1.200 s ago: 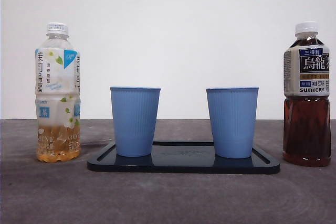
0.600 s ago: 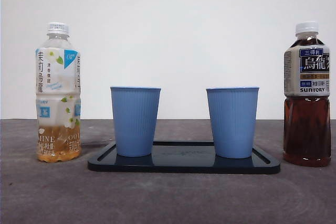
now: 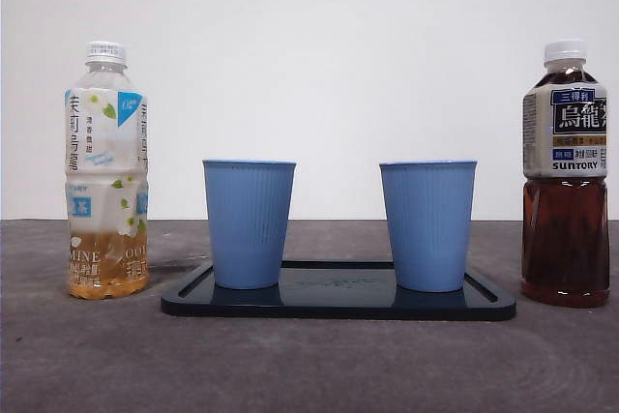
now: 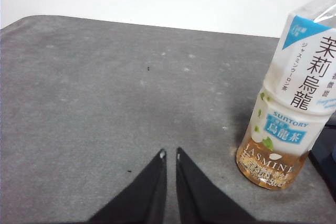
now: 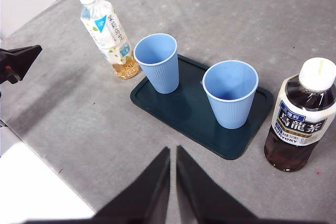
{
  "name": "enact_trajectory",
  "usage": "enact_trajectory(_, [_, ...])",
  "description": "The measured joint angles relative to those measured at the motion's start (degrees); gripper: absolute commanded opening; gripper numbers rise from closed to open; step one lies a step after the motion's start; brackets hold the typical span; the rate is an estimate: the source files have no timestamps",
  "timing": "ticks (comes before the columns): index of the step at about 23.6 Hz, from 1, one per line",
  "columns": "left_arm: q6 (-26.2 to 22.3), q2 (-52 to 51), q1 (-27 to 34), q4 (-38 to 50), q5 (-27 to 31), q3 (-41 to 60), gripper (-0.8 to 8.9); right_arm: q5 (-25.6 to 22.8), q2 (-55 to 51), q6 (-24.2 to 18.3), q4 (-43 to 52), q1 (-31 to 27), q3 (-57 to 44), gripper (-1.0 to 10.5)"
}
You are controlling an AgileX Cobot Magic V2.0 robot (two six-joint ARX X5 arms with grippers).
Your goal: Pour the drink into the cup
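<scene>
1. In the front view, a dark rectangular plastic tray (image 3: pixel 338 303) lies at the lower centre of the frame on the grey bench (image 3: pixel 309 365).
2. Two light blue ribbed plastic cups stand upright on that tray, apart from each other: the left cup (image 3: pixel 249 223) and the right cup (image 3: pixel 427 225). From the right wrist view both look empty.
3. At the left edge of the front frame stands a clear plastic jasmine tea bottle with a white cap and floral label (image 3: pixel 106 171), upright on the bench beside the tray, with only a little pale amber drink at its bottom.
4. At the right edge stands a clear plastic oolong tea bottle with a white cap and dark label (image 3: pixel 566 176), upright, off the tray, filled high with dark brown tea.
5. Neither arm appears in the front view.
6. The left claw (image 4: pixel 169 154) has its jaws nearly together with only a thin gap, holding nothing, above bare bench near the jasmine tea bottle.
7. The right claw (image 5: pixel 173 150) is likewise closed to a slit and empty, high above the bench with the tray and both bottles beyond it.
</scene>
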State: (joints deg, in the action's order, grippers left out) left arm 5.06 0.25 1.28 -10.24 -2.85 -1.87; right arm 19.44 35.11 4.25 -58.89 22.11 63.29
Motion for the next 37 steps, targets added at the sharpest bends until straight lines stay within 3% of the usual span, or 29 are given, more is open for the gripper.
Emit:
enact_trajectory(4, [0.0, 0.0, 0.0, 0.0, 0.0, 0.0, 0.28, -1.6, -0.4, -0.6, 1.8, -0.4, -0.1, 0.1])
enact_trajectory(6, [0.0, 0.0, 0.0, 0.0, 0.0, 0.0, 0.28, -9.3, -2.5, -3.9, 8.5, -3.6, -3.8, 0.1])
enact_trajectory(9, [0.0, 0.0, 0.0, 0.0, 0.0, 0.0, 0.28, -19.9, -10.7, -10.3, 24.8, -10.4, -21.7, 0.1])
enact_trajectory(12, [0.0, 0.0, 0.0, 0.0, 0.0, 0.0, 0.28, -20.6, -21.4, -12.5, 42.3, -16.4, -42.0, 0.1])
enact_trajectory(15, [0.0, 0.0, 0.0, 0.0, 0.0, 0.0, 0.28, -20.7, -27.2, -13.0, 50.4, -19.0, -52.0, 0.1])
enact_trajectory(20, [0.0, 0.0, 0.0, 0.0, 0.0, 0.0, 0.28, -20.5, -32.0, -12.9, 51.2, -19.9, -59.9, 0.1])
enact_trajectory(37, [0.0, 0.0, 0.0, 0.0, 0.0, 0.0, 0.28, -20.8, -34.8, -8.2, 49.4, -20.0, -62.4, 0.1])
